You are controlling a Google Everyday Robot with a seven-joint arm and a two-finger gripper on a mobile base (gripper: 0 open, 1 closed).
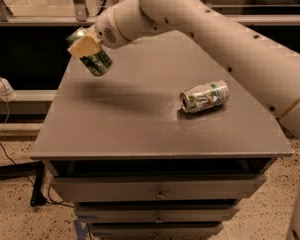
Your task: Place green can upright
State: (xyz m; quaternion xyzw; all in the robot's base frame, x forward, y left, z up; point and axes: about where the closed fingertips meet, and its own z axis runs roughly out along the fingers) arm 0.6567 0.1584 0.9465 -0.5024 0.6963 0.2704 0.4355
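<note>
The green can [97, 63] is a small dark green drink can with pale markings. It hangs tilted in the air above the far left part of the grey table [140, 129]. My gripper [85, 46] is shut on the green can, one tan finger [83, 46] lying across its upper side. The arm reaches in from the upper right.
A dented silver-white can with a green and red logo [205, 96] lies on its side at the table's right middle. Drawers [157, 189] sit under the tabletop. A glass-fronted rail runs behind the table. A white bottle stands by a cable [1, 89] at the left.
</note>
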